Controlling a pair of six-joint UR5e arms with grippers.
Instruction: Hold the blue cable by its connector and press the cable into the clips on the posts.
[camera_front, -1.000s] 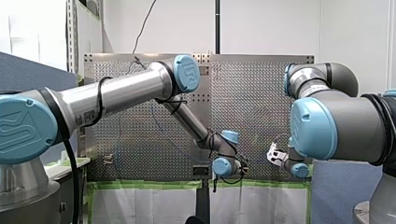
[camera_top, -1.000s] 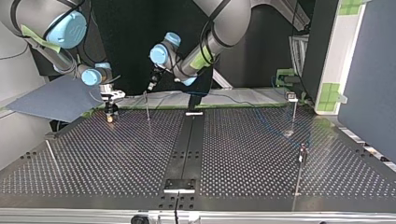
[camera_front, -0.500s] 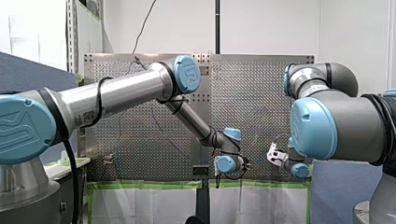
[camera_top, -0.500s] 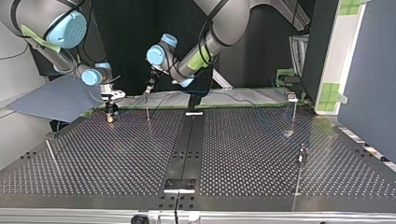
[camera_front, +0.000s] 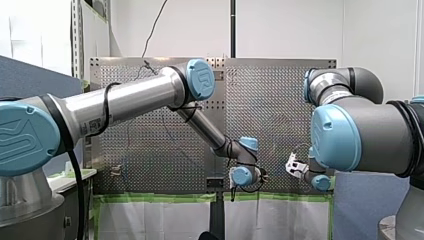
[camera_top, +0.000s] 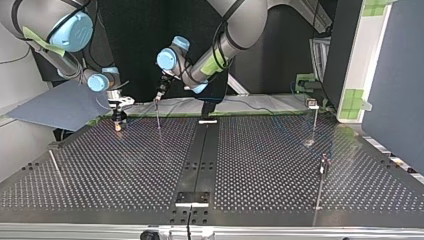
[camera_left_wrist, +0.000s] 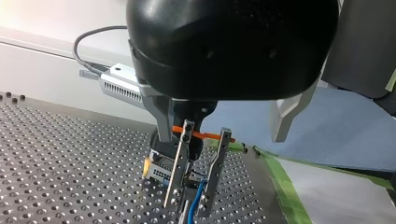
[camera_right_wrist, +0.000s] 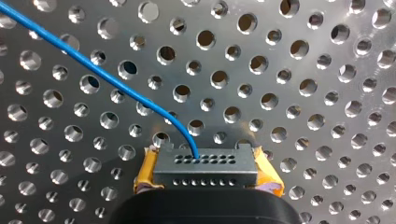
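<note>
With the connector (camera_right_wrist: 205, 164) clamped in the closed right pincer (camera_right_wrist: 206, 176) and the cable (camera_left_wrist: 198, 199) threaded loosely through the widely parted left pincer (camera_left_wrist: 187, 207), just over a post (camera_top: 158, 114), the clip could be missed if pressed off-line.

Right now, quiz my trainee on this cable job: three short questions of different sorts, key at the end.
1. True or false: my right gripper is shut on the connector.
2. In the left wrist view the blue cable runs: A between the fingers of my left gripper; B outside them; C nowhere in view.
3. Fill in: my right gripper's pads are ____.
Key: 1 true; 2 A; 3 yellow.
</note>
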